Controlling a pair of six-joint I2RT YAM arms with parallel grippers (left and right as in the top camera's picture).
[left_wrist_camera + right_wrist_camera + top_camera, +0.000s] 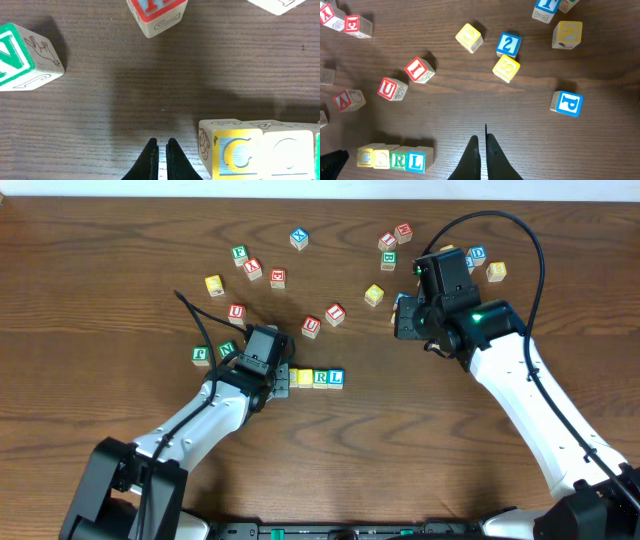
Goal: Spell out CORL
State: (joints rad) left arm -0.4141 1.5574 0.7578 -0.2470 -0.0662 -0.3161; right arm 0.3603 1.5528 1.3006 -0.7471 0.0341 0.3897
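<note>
- Wooden cube C [365, 158], cube O [381, 159], cube R [398, 160] and cube L [416, 161] are shown touching in one row on the bench [120, 240]. The word CORL is judged complete.
- Left claw [160, 150]: fingers are drawn together with nothing held, just beside the C end of the row.
- Right claw [481, 145]: likewise narrow and empty, well apart from the row.
- Handling, as judged: the cubes are light, rigid and smooth-faced, and are best pinched across two opposite side faces. The row could be scattered by a nudge at either end.
- Red-lettered cubes [392, 88] are seen scattered beyond the row.
</note>
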